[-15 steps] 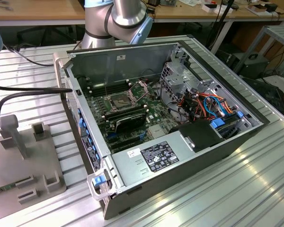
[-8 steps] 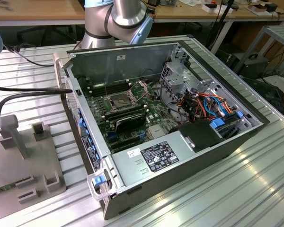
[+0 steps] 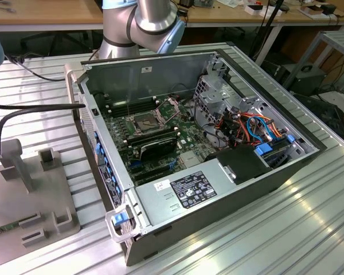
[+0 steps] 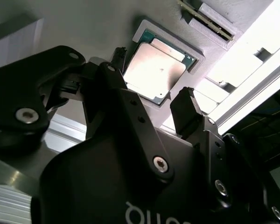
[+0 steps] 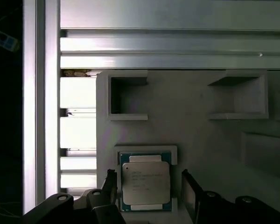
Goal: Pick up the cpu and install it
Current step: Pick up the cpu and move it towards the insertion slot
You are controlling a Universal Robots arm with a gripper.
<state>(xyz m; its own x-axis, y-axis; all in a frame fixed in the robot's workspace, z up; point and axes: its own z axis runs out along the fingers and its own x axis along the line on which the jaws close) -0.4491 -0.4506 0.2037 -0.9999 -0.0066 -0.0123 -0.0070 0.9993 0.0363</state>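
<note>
The cpu (image 5: pixel 145 182) is a square chip with a silver lid on a green board. It lies flat in a shallow recess of a grey holder block (image 5: pixel 196 135), which the exterior view shows at its left (image 3: pixel 28 195). My gripper (image 5: pixel 149 192) hangs just above the chip. One black fingertip (image 5: pixel 111 186) stands on each side of it with a small gap, so the gripper is open and holds nothing. The second wrist view shows the same straddle: cpu (image 4: pixel 156 70), gripper (image 4: pixel 154 84). In the open computer case, the motherboard socket (image 3: pixel 144 121) sits uncovered, with its metal frame raised behind it.
The computer case (image 3: pixel 218 189) lies open on a ribbed aluminium table (image 3: pixel 286 240). Inside it are memory sticks (image 3: pixel 155 143), a cable bundle (image 3: pixel 246 126) and a power supply (image 3: pixel 189 192). The holder block has other raised pockets (image 5: pixel 128 95). The arm's base (image 3: pixel 140 23) stands behind the case.
</note>
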